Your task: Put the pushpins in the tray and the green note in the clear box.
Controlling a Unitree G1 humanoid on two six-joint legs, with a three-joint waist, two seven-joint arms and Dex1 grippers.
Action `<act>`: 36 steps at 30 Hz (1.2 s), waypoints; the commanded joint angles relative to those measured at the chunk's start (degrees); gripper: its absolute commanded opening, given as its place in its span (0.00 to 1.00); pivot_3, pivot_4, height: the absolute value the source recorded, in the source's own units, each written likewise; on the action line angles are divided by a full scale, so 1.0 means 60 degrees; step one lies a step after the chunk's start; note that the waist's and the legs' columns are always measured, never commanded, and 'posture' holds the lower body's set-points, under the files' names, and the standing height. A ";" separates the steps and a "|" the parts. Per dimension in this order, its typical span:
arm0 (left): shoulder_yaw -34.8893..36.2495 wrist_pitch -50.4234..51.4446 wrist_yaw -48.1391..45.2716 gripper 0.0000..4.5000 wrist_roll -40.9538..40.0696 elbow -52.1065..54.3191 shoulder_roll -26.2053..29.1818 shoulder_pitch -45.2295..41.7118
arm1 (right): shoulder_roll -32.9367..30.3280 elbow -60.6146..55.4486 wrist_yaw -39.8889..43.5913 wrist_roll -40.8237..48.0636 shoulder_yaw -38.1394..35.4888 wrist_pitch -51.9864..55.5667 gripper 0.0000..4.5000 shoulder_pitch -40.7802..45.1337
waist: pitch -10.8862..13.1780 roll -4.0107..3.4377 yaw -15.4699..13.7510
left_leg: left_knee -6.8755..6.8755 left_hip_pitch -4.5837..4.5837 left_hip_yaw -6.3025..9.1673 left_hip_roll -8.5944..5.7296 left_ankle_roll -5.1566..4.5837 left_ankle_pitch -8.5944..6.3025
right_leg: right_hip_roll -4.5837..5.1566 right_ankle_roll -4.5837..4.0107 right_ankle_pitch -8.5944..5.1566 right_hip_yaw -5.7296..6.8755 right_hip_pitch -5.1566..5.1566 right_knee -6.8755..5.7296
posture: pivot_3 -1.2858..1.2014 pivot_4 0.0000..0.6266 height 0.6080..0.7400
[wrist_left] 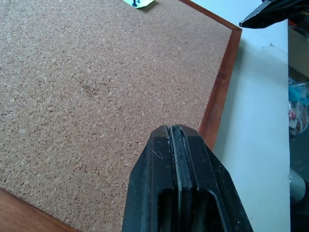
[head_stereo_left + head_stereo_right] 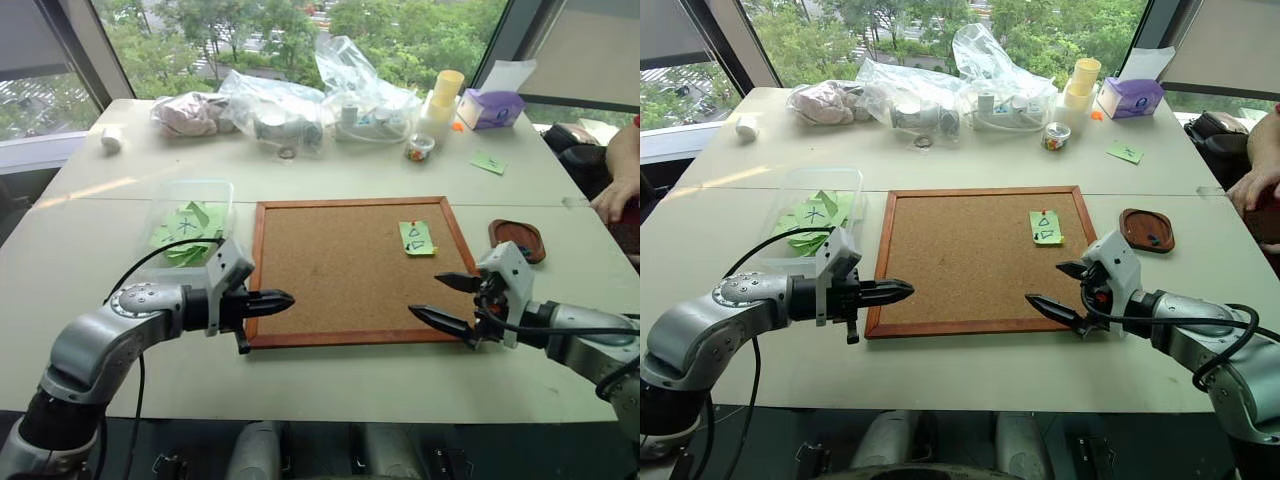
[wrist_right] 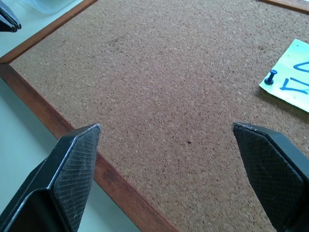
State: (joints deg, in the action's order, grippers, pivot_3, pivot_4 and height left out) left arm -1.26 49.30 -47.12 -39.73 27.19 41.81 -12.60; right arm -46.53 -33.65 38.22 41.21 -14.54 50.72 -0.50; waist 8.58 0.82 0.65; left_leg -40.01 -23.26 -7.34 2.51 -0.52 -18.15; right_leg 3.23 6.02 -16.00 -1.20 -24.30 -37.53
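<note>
Hovering over the near edge of the corkboard (image 2: 352, 270), both arms look staged for a first pick, nothing yet taken. The note (image 2: 417, 238) lies on the board's far right part, pinned flat by pushpins (image 3: 271, 77), so the pins likely must come out first. Tray (image 2: 517, 240) sits just right of the board, clear box (image 2: 190, 222) just left. Left gripper (image 2: 283, 299): jaws together, empty. Right gripper (image 2: 445, 300): jaws wide apart, holding nothing.

Corkboard (image 2: 350, 270), plastic bags (image 2: 300, 100), poss. tissue box (image 2: 490, 107)
</note>
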 commanded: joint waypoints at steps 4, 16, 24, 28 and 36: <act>0.0152 -0.0157 0.0043 0.02 -0.0054 0.0203 -0.0085 -0.0127 | 0.0085 -0.0286 -0.0130 0.0080 0.0016 -0.0106 1.00 0.0152 | 0.0000 0.0000 -0.0019 | 0.0000 -0.0002 0.0000 -0.0003 -0.0001 0.0000 | 0.0002 0.0000 0.0000 0.0000 0.0000 0.0000 | 0.52 0.24 0.96; -0.0261 -0.0485 0.0053 0.02 0.0506 -0.0008 -0.0258 -0.0522 | 0.0329 -0.0064 -0.1237 -0.0156 0.0122 0.0367 1.00 0.0454 | 0.0000 0.0000 -0.0010 | 0.0000 -0.0002 -0.0001 -0.0002 0.0000 0.0000 | 0.0002 0.0000 0.0000 0.0000 0.0000 0.0000 | 0.52 0.24 0.96; -0.1747 -0.2021 -0.0760 0.02 0.2138 -0.1564 -0.0623 -0.2330 | 0.0561 0.1309 -0.2159 -0.1324 0.0654 0.0052 1.00 0.2342 | 0.0000 -0.0002 -0.0016 | -0.0001 -0.0003 -0.0005 -0.0030 0.0000 0.0001 | -0.0002 0.0000 0.0000 0.0000 -0.0003 0.0000 | 0.52 0.24 0.96; -0.2374 -0.2744 -0.1217 0.02 0.2793 -0.2555 -0.1019 -0.2714 | 0.1054 0.2535 -0.2828 -0.1974 0.0727 -0.0168 1.00 0.3379 | -0.0001 -0.0002 0.0008 | -0.0002 -0.0008 -0.0010 -0.0033 0.0000 0.0001 | -0.0003 0.0002 0.0001 0.0000 -0.0009 0.0003 | 0.52 0.24 0.96; -0.3316 -0.3774 -0.1332 0.02 0.4334 -0.4193 -0.1588 -0.2963 | 0.1891 0.4752 -0.3044 -0.3208 0.1652 -0.0983 1.00 0.4869 | 0.0002 -0.0006 0.0018 | -0.0003 -0.0014 -0.0015 -0.0029 0.0000 0.0001 | -0.0006 0.0003 0.0002 -0.0001 -0.0018 0.0002 | 0.52 0.24 0.96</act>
State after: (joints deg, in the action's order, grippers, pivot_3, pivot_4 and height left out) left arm -19.83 28.30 -54.74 -15.60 1.67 32.42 -29.41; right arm -36.00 -7.72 20.96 24.37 -5.21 47.13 25.67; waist 8.59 0.78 0.76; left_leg -40.04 -23.34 -7.45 2.34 -0.52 -18.14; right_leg 3.20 6.04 -15.99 -1.21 -24.41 -37.52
